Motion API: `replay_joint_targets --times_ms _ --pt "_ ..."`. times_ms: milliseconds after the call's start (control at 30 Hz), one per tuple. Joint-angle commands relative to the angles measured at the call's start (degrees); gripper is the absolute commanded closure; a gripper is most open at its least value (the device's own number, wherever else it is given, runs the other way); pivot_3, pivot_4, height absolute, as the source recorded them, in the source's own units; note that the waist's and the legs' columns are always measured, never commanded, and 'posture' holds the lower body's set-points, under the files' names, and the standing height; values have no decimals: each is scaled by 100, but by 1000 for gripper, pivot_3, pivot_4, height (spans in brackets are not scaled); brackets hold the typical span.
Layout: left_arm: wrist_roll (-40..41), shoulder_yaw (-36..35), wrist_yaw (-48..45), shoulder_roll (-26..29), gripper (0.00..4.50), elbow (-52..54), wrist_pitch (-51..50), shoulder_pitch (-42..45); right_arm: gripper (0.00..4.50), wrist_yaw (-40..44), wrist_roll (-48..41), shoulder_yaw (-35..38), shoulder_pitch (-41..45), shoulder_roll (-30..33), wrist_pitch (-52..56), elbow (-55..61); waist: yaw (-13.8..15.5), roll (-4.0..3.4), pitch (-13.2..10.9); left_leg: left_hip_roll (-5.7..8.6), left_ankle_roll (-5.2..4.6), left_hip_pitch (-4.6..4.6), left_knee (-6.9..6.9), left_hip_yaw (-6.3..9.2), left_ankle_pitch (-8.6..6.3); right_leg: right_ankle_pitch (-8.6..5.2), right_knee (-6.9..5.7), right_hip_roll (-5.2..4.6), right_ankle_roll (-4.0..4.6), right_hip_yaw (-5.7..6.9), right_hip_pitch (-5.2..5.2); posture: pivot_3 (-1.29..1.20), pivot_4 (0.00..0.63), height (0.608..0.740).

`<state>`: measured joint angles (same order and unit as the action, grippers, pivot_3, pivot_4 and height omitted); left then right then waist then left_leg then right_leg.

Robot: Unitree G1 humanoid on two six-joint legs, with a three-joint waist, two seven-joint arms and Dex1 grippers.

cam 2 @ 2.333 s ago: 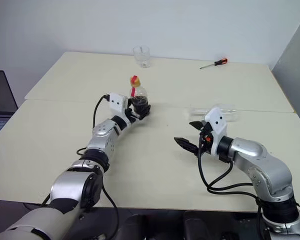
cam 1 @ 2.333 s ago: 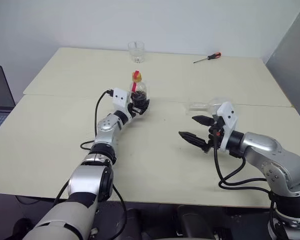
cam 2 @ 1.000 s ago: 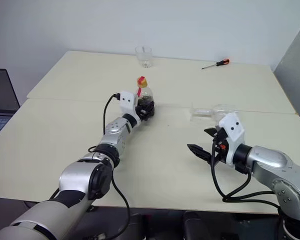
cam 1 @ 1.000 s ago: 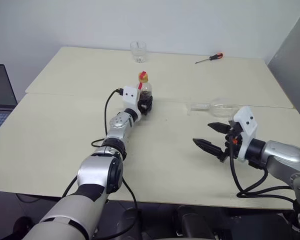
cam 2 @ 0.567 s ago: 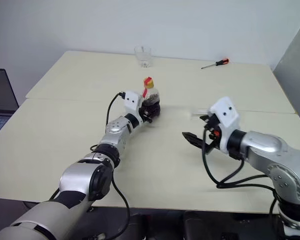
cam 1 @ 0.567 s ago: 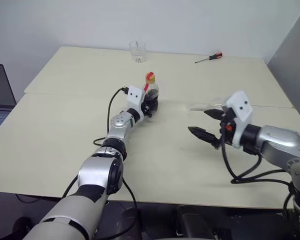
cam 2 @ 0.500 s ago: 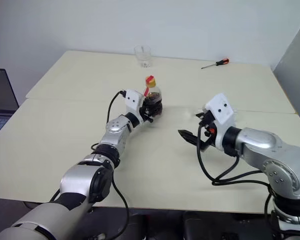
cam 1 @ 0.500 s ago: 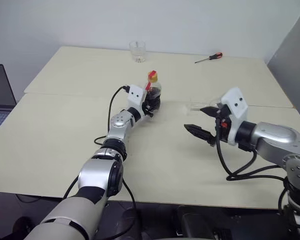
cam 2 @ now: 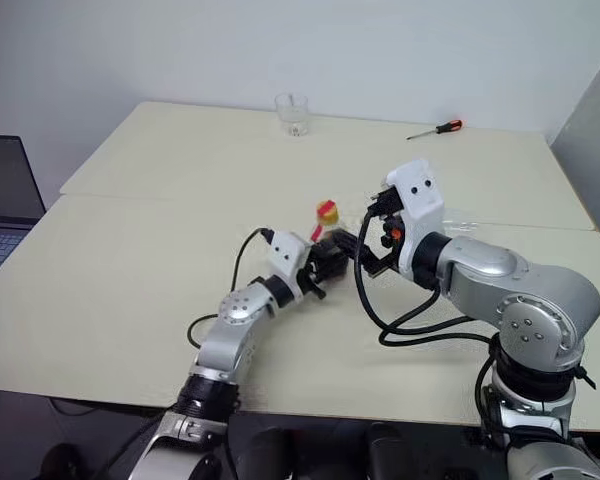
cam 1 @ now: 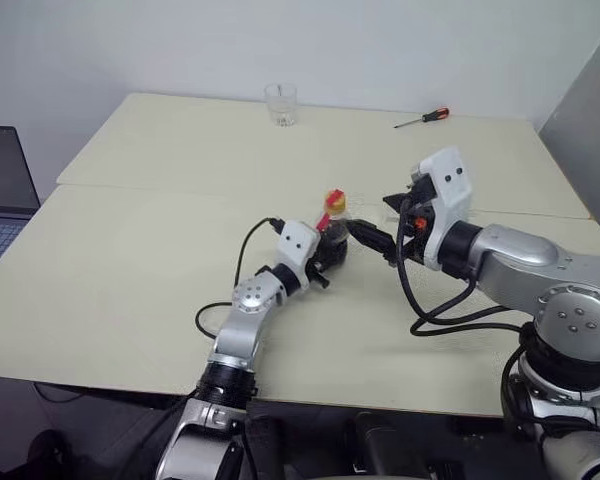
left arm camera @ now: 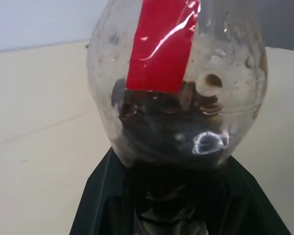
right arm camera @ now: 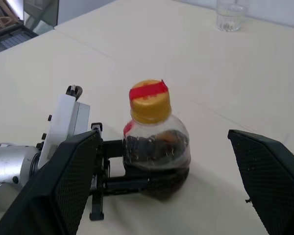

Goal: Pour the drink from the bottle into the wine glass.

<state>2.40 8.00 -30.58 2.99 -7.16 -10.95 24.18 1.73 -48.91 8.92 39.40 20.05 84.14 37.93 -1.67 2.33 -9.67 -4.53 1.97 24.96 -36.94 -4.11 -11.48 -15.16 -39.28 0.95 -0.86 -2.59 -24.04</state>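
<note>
The bottle [cam 1: 333,240] is small, clear and squat, with a yellow cap, a red label and the dark drink [right arm camera: 156,147] in its lower half. It stands upright just above the table's middle. My left gripper [cam 1: 329,262] is shut on its lower body from the left; the left wrist view shows the bottle [left arm camera: 176,98] pressed between the black fingers. My right gripper [cam 1: 380,222] hovers open to the bottle's right, near cap height, both fingers pointing toward it without touching. The wine glass lies on its side behind my right hand, with a clear sliver [cam 2: 463,214] showing.
A short clear tumbler [cam 1: 280,103] stands at the table's far edge, and a red-handled screwdriver [cam 1: 420,117] lies at the far right. A laptop [cam 1: 0,200] sits beyond the table's left edge. A seam [cam 1: 160,188] runs across the table.
My left gripper has drawn the bottle back toward me and rightward. My right gripper has risen, covering the wine glass.
</note>
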Motion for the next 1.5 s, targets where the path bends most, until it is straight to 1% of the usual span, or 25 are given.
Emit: replay_joint_targets --times_ms 33,267,300,333,433,533,767,933,1000,1067,1133,1233,1367,1500 --pt "59 198 -17 -38 3215 332 -93 157 0 -182 162 -39 130 -169 127 73 -5 -2 1 0 0 0 1 2 0 0 0 1 0 0 0 0 150 740" --pt "173 373 -219 36 3235 443 -340 225 0 -415 579 -26 250 -585 11 -100 -21 -3 1 -2 -1 0 5 16 0 -1 0 7 -1 4 -2 0 150 740" --pt "176 378 -222 43 3242 455 -348 226 389 -411 613 -13 256 -624 16 -98 -21 -3 1 -2 -1 1 5 19 0 -1 2 7 -1 4 -2 0 150 740" --pt "179 386 -223 49 3261 465 -356 227 628 -409 642 -2 255 -656 18 -94 -21 -3 1 -2 -1 1 5 21 0 -1 3 6 -1 2 -2 0 150 740" --pt "193 410 -238 73 3318 494 -381 227 1623 -430 727 65 251 -800 22 -110 -17 -3 1 -1 -1 1 5 26 0 -1 5 6 -1 4 -1 0 150 740" --pt "120 496 -314 182 3358 516 -272 240 1629 -439 837 115 235 -934 22 -161 -18 -3 1 -1 -1 1 7 30 0 -1 6 6 -1 4 -1 0 150 740" --pt "185 577 -418 298 3398 529 -274 308 1629 -335 975 148 255 -1004 88 -169 -19 -4 1 -1 -1 1 10 36 0 -2 8 6 -2 6 -1 0 150 740" --pt "535 339 -1051 621 3472 272 -140 600 1629 301 546 954 453 -289 493 104 -12 -7 -1 0 -1 6 10 37 0 -2 15 6 -2 9 -2 0 150 740" --pt "661 245 -1293 746 3495 48 -33 760 1629 737 176 1120 521 78 686 293 -2 -7 -1 0 -2 6 11 38 -1 -3 21 5 -2 12 0 0 150 740" --pt "827 155 -1512 798 3497 -139 33 884 1629 1026 -159 1273 587 318 801 422 -6 -7 -1 1 -2 6 15 37 -1 -3 24 4 -2 10 0 0 150 740" --pt "1080 106 -1992 870 3523 -292 106 1001 1629 1161 -516 1540 694 545 833 450 -20 -9 -2 0 -3 6 19 39 -1 -5 24 6 0 10 -1 0 150 740" --pt "1206 126 -2417 940 3555 -459 168 1089 1629 1180 -885 1716 731 754 836 437 -17 -12 -4 0 -3 6 23 41 -1 -6 23 7 1 14 -2 0 150 740" --pt "1586 258 -3322 1079 3605 -344 -36 1046 1629 992 -1276 1599 663 896 836 435 -21 -13 -5 -1 -3 5 23 42 -1 -8 23 7 1 11 -2 0 150 740" --pt "1616 418 -3619 1218 3666 -118 -230 993 1629 547 -1717 1352 556 973 836 457 -20 -13 -5 -1 -3 6 23 45 -1 -10 23 7 -3 12 -2 0 150 740"
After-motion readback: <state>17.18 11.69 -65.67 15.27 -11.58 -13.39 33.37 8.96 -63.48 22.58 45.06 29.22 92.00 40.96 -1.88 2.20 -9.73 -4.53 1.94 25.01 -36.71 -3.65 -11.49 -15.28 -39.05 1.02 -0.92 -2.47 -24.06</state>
